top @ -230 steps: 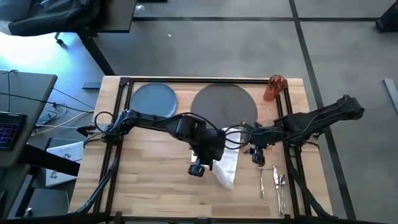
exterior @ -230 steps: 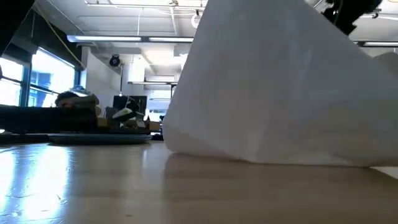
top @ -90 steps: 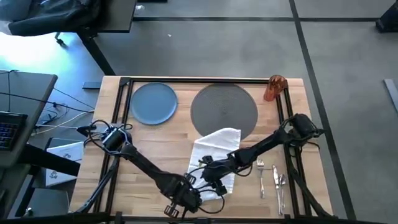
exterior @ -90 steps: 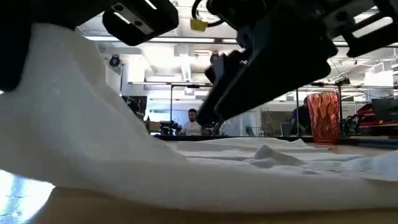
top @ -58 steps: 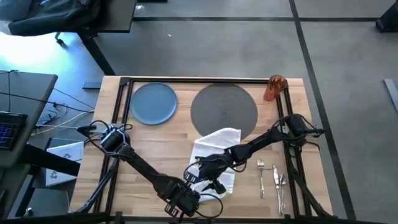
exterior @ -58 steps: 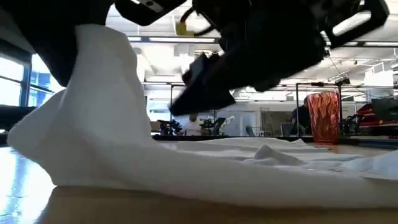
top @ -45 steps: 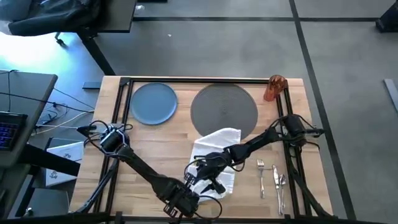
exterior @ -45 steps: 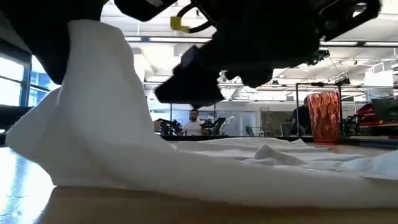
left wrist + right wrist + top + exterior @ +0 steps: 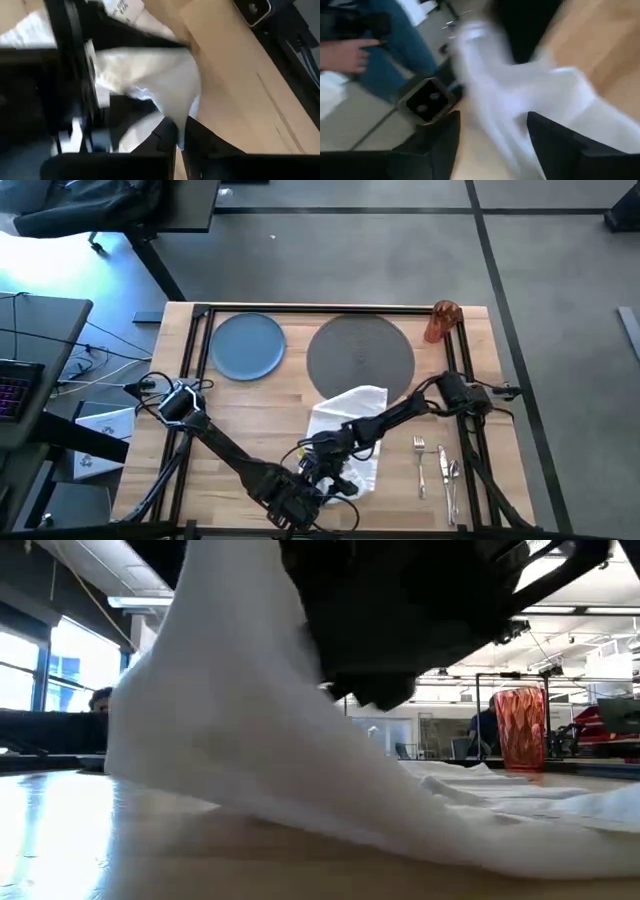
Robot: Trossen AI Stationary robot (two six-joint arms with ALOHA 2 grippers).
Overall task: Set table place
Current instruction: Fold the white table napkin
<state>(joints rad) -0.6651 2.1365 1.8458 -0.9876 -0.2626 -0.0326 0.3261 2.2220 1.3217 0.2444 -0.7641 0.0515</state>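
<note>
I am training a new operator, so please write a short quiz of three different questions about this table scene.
1. True or false: the blue plate sits on the grey mat.
2. What does the left gripper hold? A) fork B) napkin C) cup
3. Which cutlery piece lies nearest the napkin?

Key: 1 false, they lie side by side. 2 B. 3 the fork.
</note>
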